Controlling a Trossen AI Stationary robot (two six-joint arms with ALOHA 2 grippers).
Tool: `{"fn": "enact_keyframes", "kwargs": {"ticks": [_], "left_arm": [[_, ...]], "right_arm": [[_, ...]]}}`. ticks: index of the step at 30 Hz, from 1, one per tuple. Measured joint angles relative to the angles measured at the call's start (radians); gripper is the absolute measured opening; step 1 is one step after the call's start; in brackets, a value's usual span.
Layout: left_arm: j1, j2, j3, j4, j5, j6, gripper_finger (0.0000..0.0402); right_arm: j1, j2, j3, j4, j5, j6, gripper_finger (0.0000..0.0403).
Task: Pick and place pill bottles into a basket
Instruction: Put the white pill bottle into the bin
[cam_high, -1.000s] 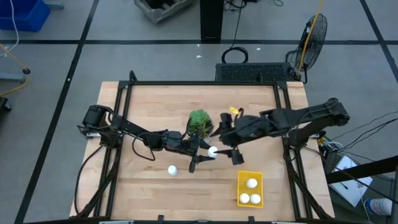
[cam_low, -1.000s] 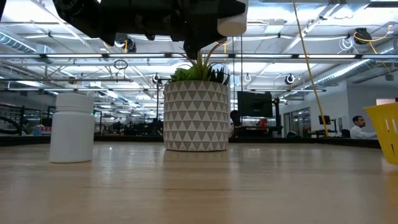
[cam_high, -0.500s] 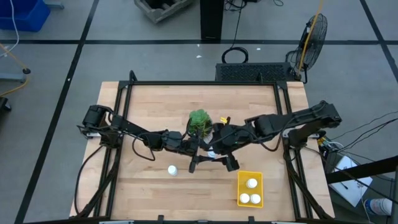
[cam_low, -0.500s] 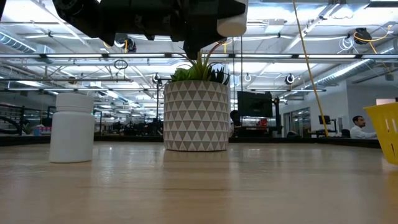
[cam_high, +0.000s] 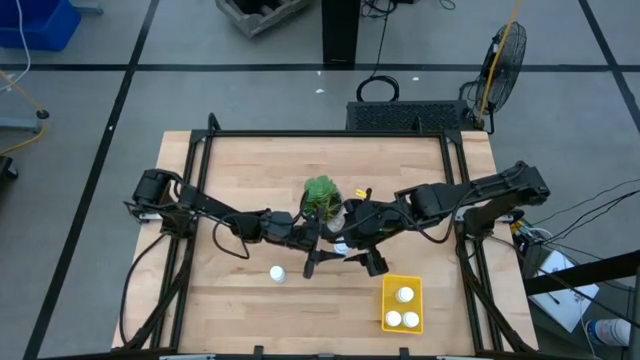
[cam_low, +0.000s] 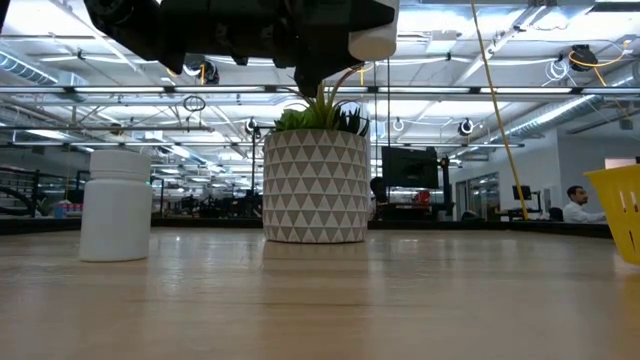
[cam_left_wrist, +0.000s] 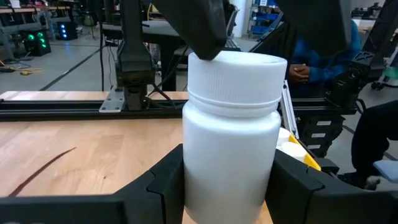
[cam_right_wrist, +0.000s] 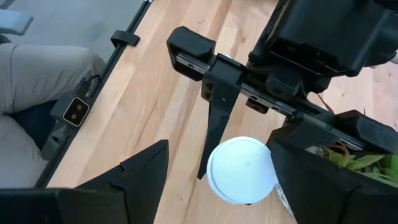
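My left gripper (cam_high: 328, 247) is shut on a white pill bottle (cam_left_wrist: 231, 130) held high above the table's middle; the bottle also shows at the top of the low view (cam_low: 372, 40). My right gripper (cam_right_wrist: 221, 163) is open above it, one finger on each side of the bottle's cap (cam_right_wrist: 241, 169); whether a finger touches the cap I cannot tell. A second pill bottle (cam_high: 277, 272) stands upright on the table on its base. The yellow basket (cam_high: 388, 300) at the near right holds three bottles. My left gripper pinches the bottle's body below the cap (cam_left_wrist: 230, 180) between its two fingers (cam_left_wrist: 165, 180). The fingers come level from the table's left. The bottle stands upright in the hold, cap up, lifted clear of the table.
A white patterned pot with a green plant (cam_high: 320, 195) stands just beyond both grippers, at the table's middle. The bare wooden tabletop (cam_high: 230, 300) lies to the near left. The yellow basket also shows at the right edge of the low view (cam_low: 620, 210).
My right gripper has come down to the bottle held by my left gripper, and now stands over its cap. My left gripper and the bottle have kept still.
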Motion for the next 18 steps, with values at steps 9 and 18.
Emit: {"fn": "enact_keyframes", "kwargs": {"ticks": [9, 18], "left_arm": [[-0.021, 0.000, 0.000, -0.003, 0.000, -0.002, 0.0172], [-0.024, 0.000, 0.000, -0.002, 0.000, 0.003, 0.0172]], "right_arm": [[-0.006, 0.000, 0.000, 0.019, 0.002, -0.023, 0.0274], [-0.006, 0.045, 0.000, 0.027, -0.001, -0.024, 0.0274]]}}
